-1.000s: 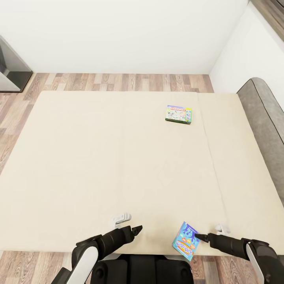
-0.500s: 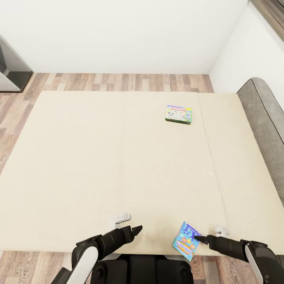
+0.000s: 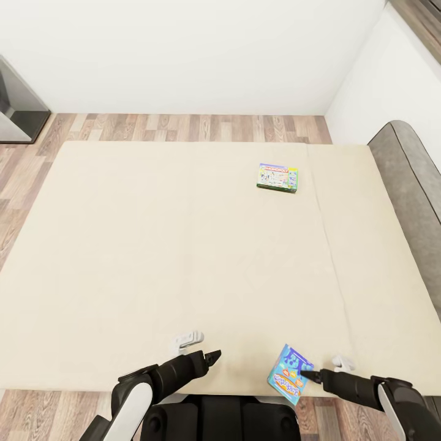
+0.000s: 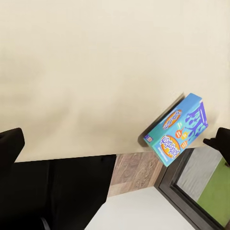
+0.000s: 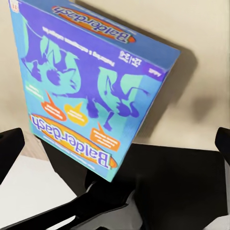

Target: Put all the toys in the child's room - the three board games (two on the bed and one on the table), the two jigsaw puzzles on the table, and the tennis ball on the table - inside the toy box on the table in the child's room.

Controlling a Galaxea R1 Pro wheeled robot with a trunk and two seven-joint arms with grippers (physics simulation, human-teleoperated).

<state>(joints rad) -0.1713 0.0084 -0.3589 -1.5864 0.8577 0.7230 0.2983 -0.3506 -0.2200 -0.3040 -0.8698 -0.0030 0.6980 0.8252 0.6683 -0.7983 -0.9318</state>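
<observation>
Both arms reach forward from the robot's dark trunk over the near edge of the wide beige mattress (image 3: 184,245). The left arm, white at the elbow and black toward the wrist, angles inward, its black two-fingered left gripper (image 3: 212,356) low above that edge, fingertips spread apart. The right arm lies nearly level, pointing inward; its black right gripper (image 3: 308,373) has its tips at the mattress's near edge, and its wrist view shows the fingers spread wide apart
</observation>
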